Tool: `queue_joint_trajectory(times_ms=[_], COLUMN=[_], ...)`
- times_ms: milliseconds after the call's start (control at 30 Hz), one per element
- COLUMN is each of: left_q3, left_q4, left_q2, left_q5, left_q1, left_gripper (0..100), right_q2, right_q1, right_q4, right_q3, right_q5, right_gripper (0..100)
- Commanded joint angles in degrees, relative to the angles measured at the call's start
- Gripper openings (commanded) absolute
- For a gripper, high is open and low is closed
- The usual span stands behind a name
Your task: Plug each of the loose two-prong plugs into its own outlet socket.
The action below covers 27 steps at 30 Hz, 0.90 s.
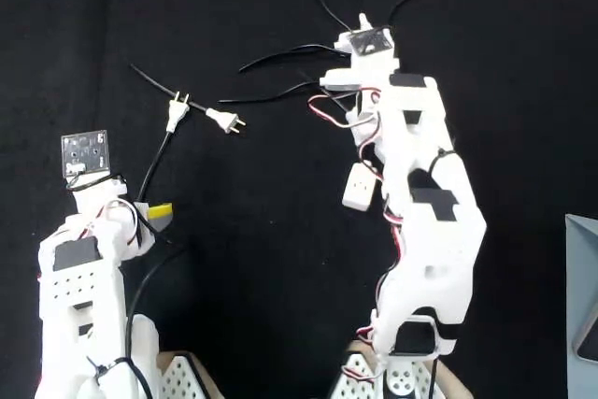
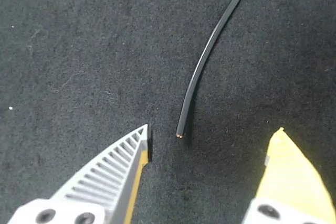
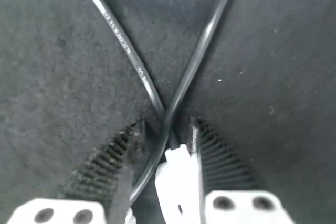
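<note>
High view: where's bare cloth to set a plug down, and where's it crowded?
Free: black cloth between the white left arm and white right arm, nearer than the two loose white two-prong plugs; the far-left corner beyond them. Crowded: far centre, where black cables cross at the right gripper, part open over a white plug.

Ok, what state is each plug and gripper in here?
Plug with prongs pointing away: unplugged, lying on the cloth.
Plug with prongs pointing sideways: unplugged, lying on the cloth.
Left gripper: open, empty.
Right gripper: part open, a white plug between its fingers.
Cable end: bare copper, unconnected.
</note>
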Motion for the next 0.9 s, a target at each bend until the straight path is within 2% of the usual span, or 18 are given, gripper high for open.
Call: queue_joint_trajectory(times_ms=[0,33,200,433,600,733,867], left_q3=[-0.5,-0.5,-0.5,-0.5,-0.5,-0.5,-0.5], left_q4=[-1.1,-1.1,-1.1,-1.1,-1.1,-1.1,-1.1], left_q2=[-0.5,-0.5,-0.5,-0.5,-0.5,-0.5,-0.7], left_q5=[0.2,0.2,0.2,0.2,0.2,0.2,0.2], left_q1=[0.7,0.7,0.8,0.8,0.8,0.7,0.5], left_gripper=[35,35,35,35,35,35,35], right_q2=[1.0,0.6,-3.7,-14.9,-24.5,-30.9,-34.3], right_q1=[-0.7,-1.1,-2.5,-9.4,-18.1,-27.0,-35.5], right_q4=[3.3,3.4,9.8,14.2,14.0,9.6,2.8], right_q3=[-1.5,-1.5,0.1,9.1,17.5,23.6,26.8], right_q5=[2.9,3.4,5.3,6.4,6.1,5.4,-0.4], right_gripper=[4.2,0.6,1.1,1.1,1.1,1.1,1.2])
